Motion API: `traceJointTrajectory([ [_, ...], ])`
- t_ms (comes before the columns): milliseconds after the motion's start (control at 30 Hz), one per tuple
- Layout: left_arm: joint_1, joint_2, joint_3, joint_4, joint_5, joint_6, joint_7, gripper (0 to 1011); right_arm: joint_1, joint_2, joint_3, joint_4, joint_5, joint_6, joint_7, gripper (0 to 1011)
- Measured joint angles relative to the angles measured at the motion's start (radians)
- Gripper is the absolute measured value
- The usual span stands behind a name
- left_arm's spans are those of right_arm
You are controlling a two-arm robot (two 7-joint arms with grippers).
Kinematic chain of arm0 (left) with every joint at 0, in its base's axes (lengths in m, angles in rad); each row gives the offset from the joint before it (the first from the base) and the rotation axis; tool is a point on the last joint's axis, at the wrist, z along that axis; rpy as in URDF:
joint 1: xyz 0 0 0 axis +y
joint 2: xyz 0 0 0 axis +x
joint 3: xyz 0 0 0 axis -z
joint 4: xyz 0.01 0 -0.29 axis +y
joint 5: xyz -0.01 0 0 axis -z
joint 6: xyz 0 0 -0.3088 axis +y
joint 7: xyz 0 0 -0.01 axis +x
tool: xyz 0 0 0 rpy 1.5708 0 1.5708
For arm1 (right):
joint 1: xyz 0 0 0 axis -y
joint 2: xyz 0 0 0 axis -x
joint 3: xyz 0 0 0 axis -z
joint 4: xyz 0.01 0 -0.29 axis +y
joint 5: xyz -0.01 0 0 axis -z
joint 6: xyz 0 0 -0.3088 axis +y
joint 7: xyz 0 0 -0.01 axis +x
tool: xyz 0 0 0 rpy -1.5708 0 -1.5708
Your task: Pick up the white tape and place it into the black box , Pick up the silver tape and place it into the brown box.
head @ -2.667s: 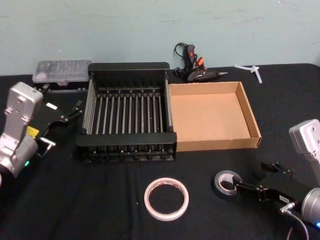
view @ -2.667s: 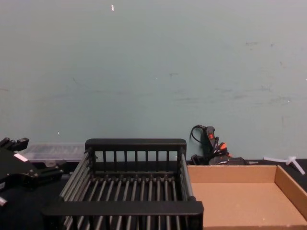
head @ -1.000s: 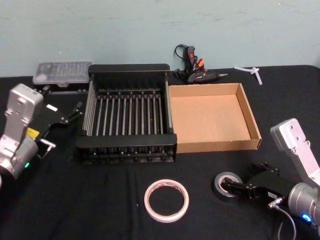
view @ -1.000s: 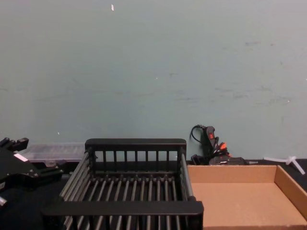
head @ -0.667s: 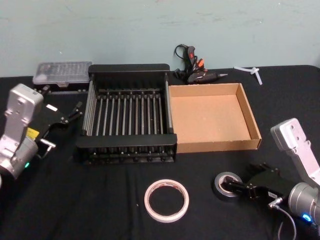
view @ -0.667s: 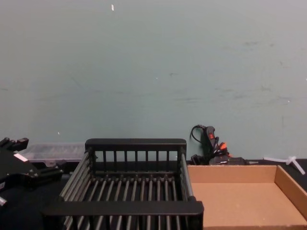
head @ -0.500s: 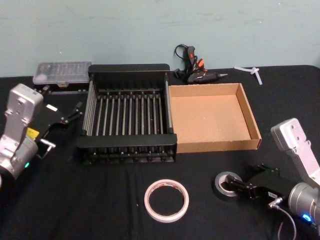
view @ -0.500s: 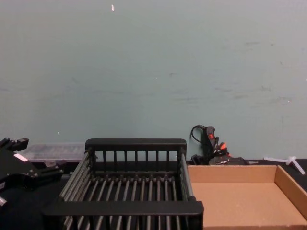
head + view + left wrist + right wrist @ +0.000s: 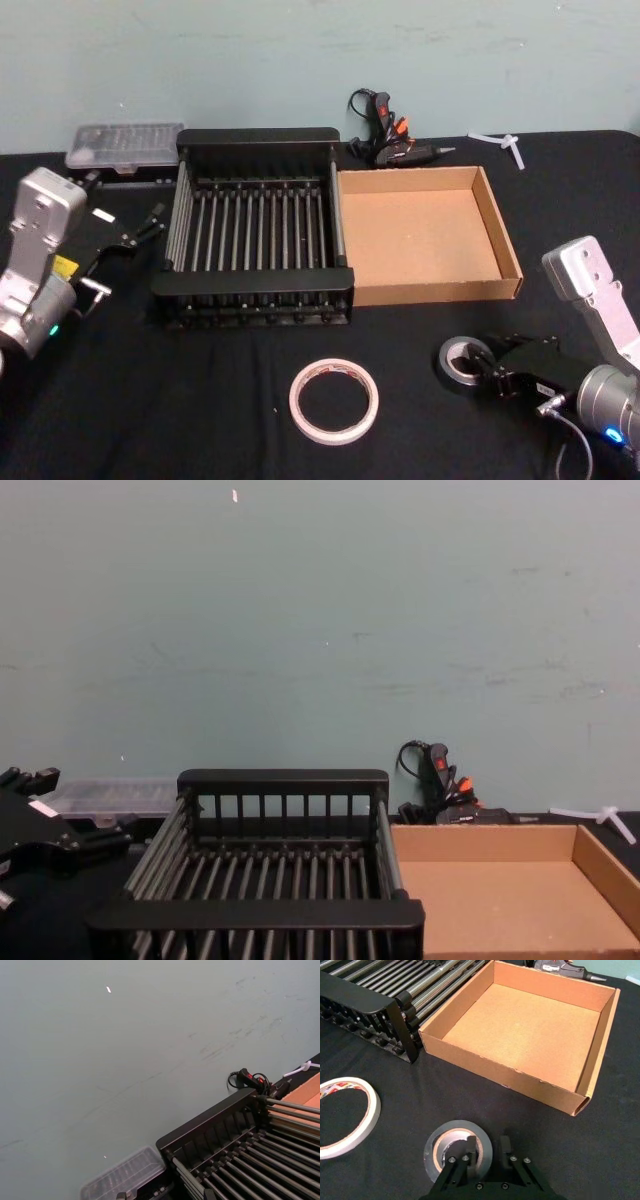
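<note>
The silver tape (image 9: 460,360) lies flat on the black table in front of the brown box (image 9: 511,243). My right gripper (image 9: 489,371) is closing on its wall, one finger inside the hole and the other outside. In the right wrist view the silver tape (image 9: 451,1143) sits right at the fingers (image 9: 466,1156), with the brown box (image 9: 501,1076) beyond. The white tape (image 9: 333,399) lies flat in front of the black box (image 9: 255,137). That same white tape (image 9: 347,1112) rests apart from the gripper. My left gripper (image 9: 140,232) hovers left of the black box.
A clear plastic case (image 9: 125,143) sits behind the black box at the left. A black and orange glue gun (image 9: 385,130) and a white plastic piece (image 9: 500,140) lie behind the brown box. The two boxes stand side by side, touching.
My right gripper's fingers are closing on the silver tape's wall, and the roll has shifted slightly to the right. The left arm has not moved.
</note>
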Motion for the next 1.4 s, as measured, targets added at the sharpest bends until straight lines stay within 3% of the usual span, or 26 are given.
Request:
traceJointTrajectory([
  [133, 0.000, 0.000, 0.000, 0.000, 0.000, 0.000, 0.000, 1001, 0.000, 0.000, 0.000, 0.000, 0.000, 0.000, 0.000, 174],
  [200, 0.000, 0.000, 0.000, 0.000, 0.000, 0.000, 0.000, 1001, 0.000, 0.000, 0.000, 0.000, 0.001, 0.000, 0.000, 158],
  [900, 0.000, 0.000, 0.000, 0.000, 0.000, 0.000, 0.000, 1001, 0.009, 0.007, 0.026, -0.047, 0.008, -0.054, 0.042, 158],
  [1400, 0.000, 0.000, 0.000, 0.000, 0.000, 0.000, 0.000, 1001, 0.087, 0.006, 0.029, -0.031, -0.019, -0.121, 0.043, 158],
])
